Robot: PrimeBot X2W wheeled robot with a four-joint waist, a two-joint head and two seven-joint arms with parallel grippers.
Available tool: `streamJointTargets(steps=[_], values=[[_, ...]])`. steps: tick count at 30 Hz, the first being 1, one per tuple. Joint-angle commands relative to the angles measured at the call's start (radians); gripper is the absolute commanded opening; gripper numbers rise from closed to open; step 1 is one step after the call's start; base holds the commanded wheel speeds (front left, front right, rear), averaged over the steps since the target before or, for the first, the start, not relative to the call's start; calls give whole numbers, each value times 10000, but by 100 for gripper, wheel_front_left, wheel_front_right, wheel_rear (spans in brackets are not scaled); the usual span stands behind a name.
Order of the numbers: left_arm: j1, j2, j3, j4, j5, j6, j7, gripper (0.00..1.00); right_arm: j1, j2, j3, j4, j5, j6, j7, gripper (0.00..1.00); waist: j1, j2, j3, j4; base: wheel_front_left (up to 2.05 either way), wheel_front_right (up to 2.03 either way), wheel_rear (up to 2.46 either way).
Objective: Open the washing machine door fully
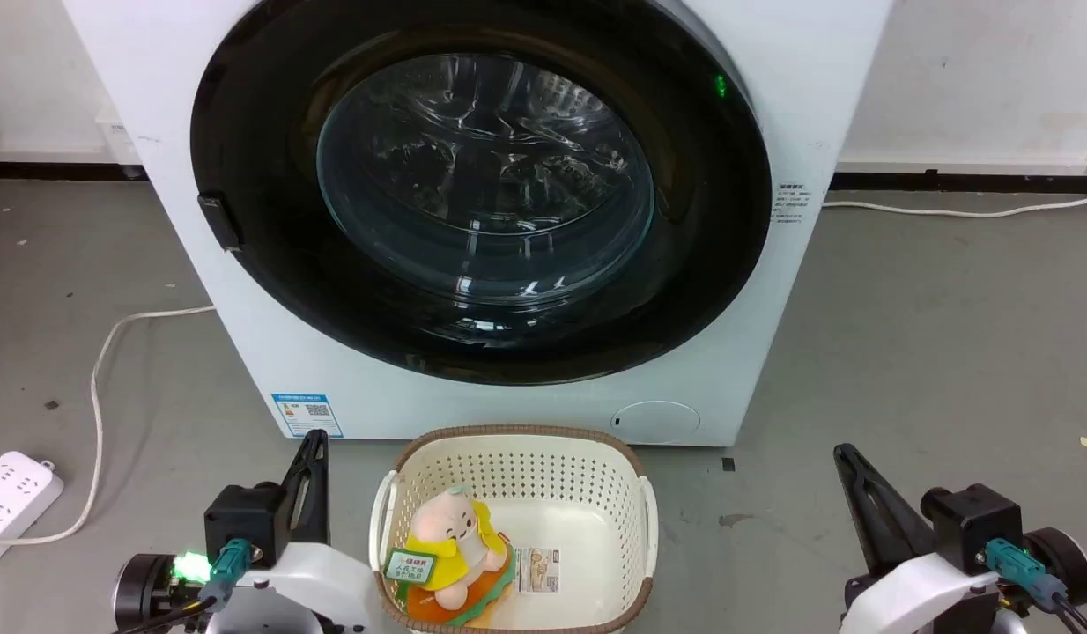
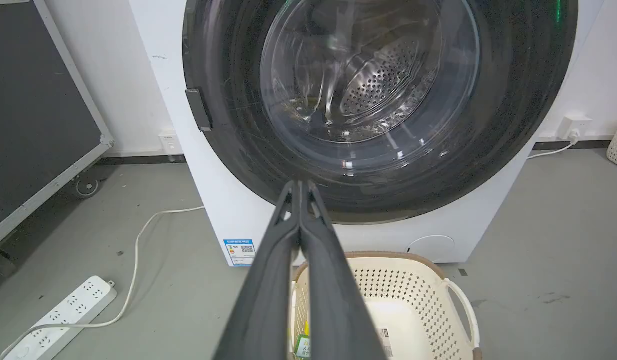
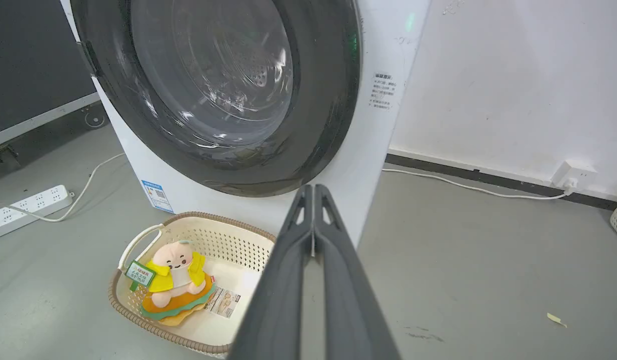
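Washing machine door (image 1: 484, 185): shut, lying flush in the front of the washing machine (image 1: 808, 106); glossy black ring around a clear bulging glass bowl.
Handle tab (image 1: 219, 222): small, black, on the door's edge at the robot's left, about mid-height; nothing touches it.
Drum (image 2: 383, 85): perforated steel, seen through the glass in the left wrist view.
Indicator light (image 1: 720, 85): green, lit, at the upper right of the door ring.
Machine front, lower part: blue label (image 1: 306, 414) at the lower left corner, round hatch (image 1: 655, 421) at the lower right.
Basket (image 1: 517, 467): cream, perforated, brown rim, on the grey floor (image 1: 931, 352) just in front of the machine, below the door.
Basket contents: a plush toy (image 1: 451, 541) in a yellow garment, with a small printed card (image 1: 537, 570) beside it.
Left tool (image 2: 299, 185): fingers pressed together, holding nothing; low at the basket's left, well apart from the door.
Right tool (image 3: 313, 187): fingers pressed together, holding nothing; low at the basket's right, well apart from the door.
Power strip (image 1: 11, 493): white, on the floor at far left, with a white cable (image 1: 99, 387) running toward the machine.
Wall socket (image 3: 573, 175): white, low on the wall to the machine's right, with a cord plugged in.
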State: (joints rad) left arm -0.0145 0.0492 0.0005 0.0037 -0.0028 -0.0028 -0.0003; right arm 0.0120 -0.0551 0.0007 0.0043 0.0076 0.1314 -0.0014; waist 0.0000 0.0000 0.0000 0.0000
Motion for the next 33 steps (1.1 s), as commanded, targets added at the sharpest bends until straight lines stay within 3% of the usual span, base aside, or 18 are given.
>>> streamJointTargets(steps=[1,30,31,33], values=[[145,10,-5,-37,28,28,3,0,-120,49,-7,-43,-76,-7,14,0,0,0,0,0,0,0,0],[145,10,-5,-37,28,28,3,0,-120,49,-7,-43,-76,-7,14,0,0,0,0,0,0,0,0],[0,0,-4,0,0,0,0,100,0,0,-2,0,0,0,0,100,0,0,0,0,0,0,0],[-3,0,-5,4,-2,-2,-1,100,3,-2,0,6,8,0,-1,100,0,0,0,0,0,0,0]])
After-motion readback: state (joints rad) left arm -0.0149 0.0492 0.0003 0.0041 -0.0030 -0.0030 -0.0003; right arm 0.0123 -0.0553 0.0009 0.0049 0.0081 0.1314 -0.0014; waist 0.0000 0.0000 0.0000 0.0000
